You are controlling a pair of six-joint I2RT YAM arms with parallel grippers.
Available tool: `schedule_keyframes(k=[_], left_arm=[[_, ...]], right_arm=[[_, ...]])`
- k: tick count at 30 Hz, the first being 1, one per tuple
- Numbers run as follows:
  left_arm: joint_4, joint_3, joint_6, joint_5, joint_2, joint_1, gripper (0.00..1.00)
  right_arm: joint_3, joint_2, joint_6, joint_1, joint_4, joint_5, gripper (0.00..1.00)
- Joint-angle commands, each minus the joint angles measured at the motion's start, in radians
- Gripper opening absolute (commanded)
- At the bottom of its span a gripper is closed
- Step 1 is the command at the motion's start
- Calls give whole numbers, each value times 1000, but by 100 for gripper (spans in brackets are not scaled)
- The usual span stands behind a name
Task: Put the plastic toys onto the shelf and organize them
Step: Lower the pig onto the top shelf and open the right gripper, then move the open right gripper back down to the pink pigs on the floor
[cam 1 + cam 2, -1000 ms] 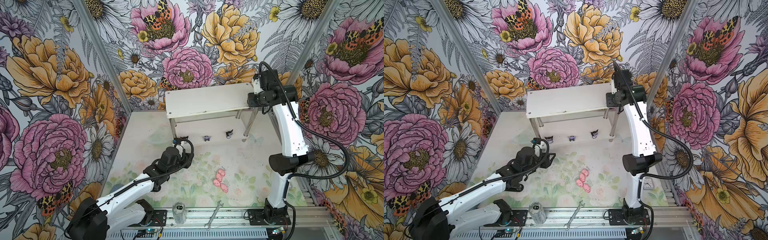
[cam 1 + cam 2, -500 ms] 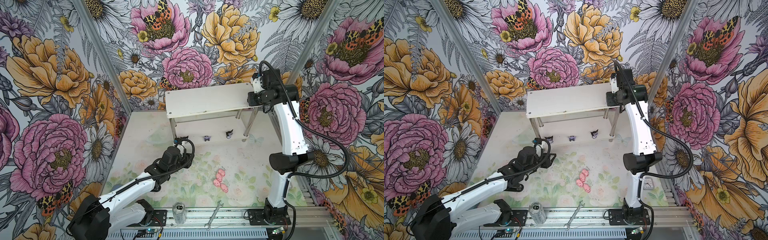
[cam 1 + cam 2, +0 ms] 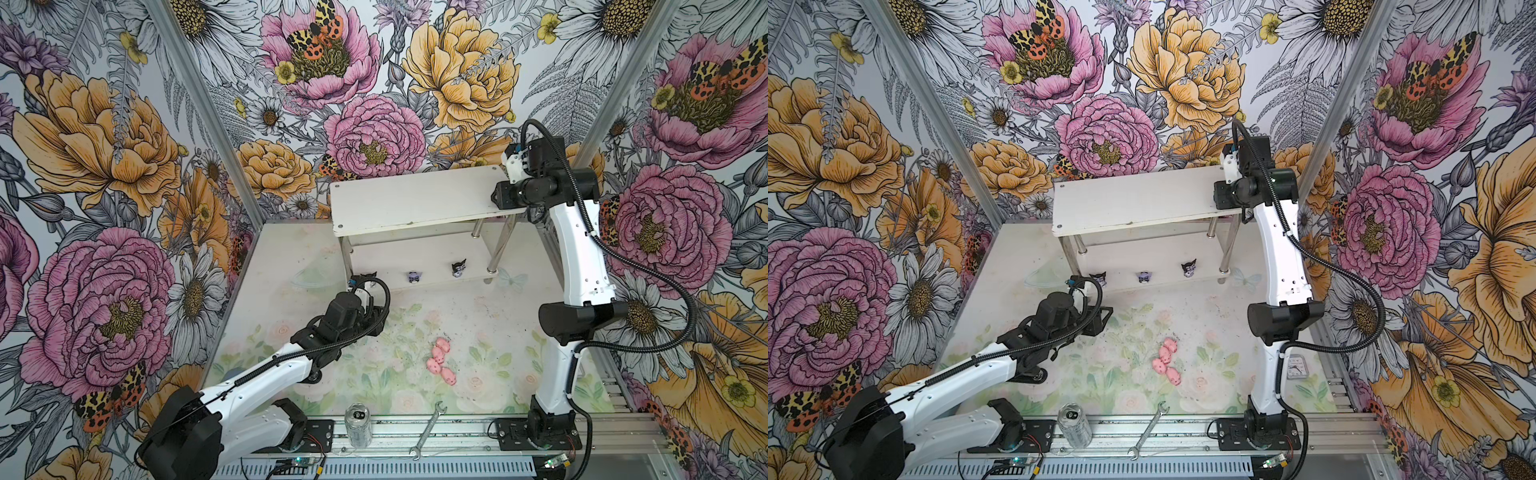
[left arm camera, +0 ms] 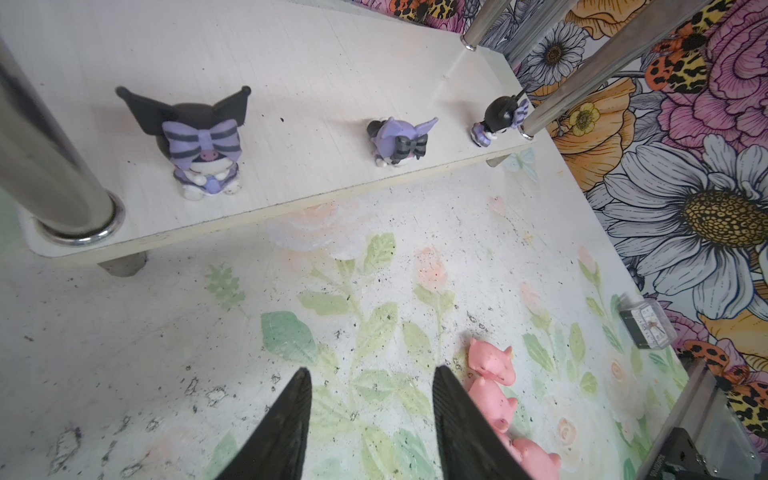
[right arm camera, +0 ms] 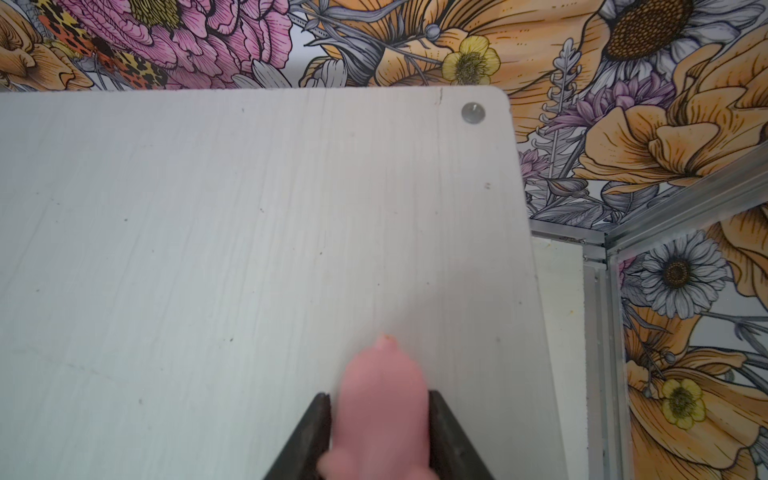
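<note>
The right gripper (image 5: pixel 380 399) has its jaws clamped on one pink pig (image 5: pixel 382 374), with a finger pressing on each side of the body. It holds the toy over the top board of the shelf (image 5: pixel 208 208), near the corner with the screw (image 5: pixel 473 112). Whether the pig touches the board or not, the wrist view does not tell. In both top views the right wrist covers this end of the board, so the pig is hidden there.

On the lower tier three figurines (image 4: pixel 203 141) (image 4: pixel 399 139) (image 4: pixel 498 120) stand in a row near the front edge, well apart from each other. The last one is just beside a chrome leg (image 4: pixel 582 75). In a top view the cable (image 3: pixel 384 291) of the left arm covers part of the first figurine.

The left gripper (image 4: pixel 372 374) has its jaws apart with nothing between them. It is low over the table (image 4: pixel 124 332), in front of the lower tier. Four more pigs (image 3: pixel 440 359) lie in a tight cluster on the table between the arms, and in the left wrist view one finger hides part of them.

At the front edge a clear can (image 3: pixel 358 419) stands upright, and a wrench (image 3: pixel 428 430) lies near it. A small clock (image 3: pixel 1296 368) lies near the base of the right arm.
</note>
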Motion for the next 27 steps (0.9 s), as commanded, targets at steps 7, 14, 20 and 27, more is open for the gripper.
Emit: schedule_keyframes(k=[7, 14, 20, 27], left_arm=[[2, 23, -18, 30, -18, 9, 49], [4, 6, -19, 32, -57, 5, 49], [4, -9, -13, 30, -84, 0, 50], [6, -24, -7, 29, -74, -47, 54]], right_arm=[[1, -2, 24, -6, -36, 22, 52], [-71, -121, 51, -7, -1, -16, 57], [-225, -281, 67, -5, 22, -17, 59], [-719, -632, 126, 73, 165, 33, 55]])
